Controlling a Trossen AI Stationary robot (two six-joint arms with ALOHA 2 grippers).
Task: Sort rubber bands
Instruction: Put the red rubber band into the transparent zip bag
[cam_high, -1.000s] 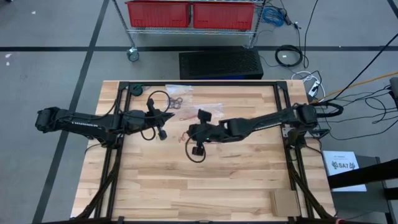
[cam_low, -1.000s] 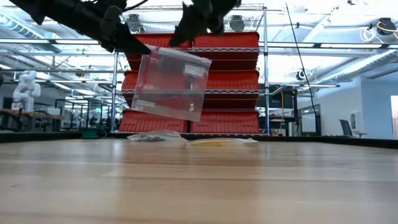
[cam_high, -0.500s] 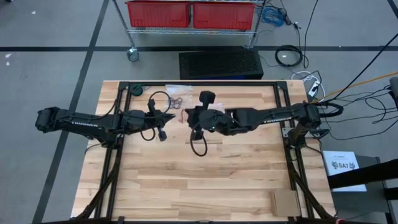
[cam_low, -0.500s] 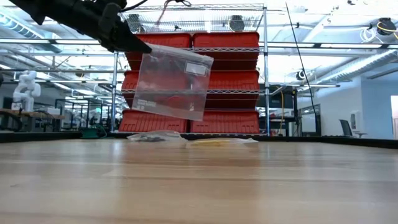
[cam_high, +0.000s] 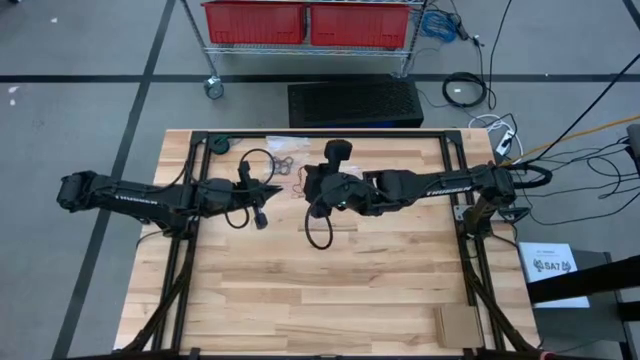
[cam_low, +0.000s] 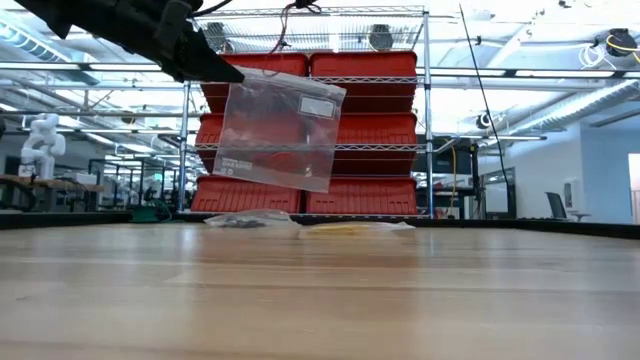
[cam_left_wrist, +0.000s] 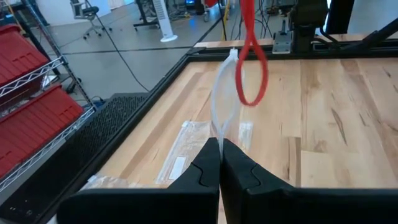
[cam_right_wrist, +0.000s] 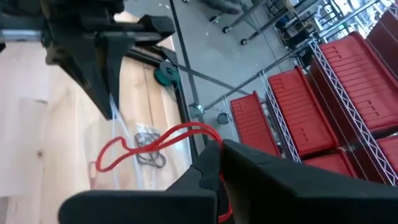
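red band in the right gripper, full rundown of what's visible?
The red rubber band is a thin, glossy elastic loop, stretched long and slightly twisted. One end is pinched in the shut right gripper; the rest hangs free in the air above the table's far part. In the left wrist view it dangles right beside the mouth of the clear bag held up by the shut left gripper. Whether they touch is unclear.

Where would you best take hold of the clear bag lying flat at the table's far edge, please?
Take the flat clear bag by its edge facing the table's middle, coming down from above. It lies flat on the wood, so only a thin rim offers purchase.
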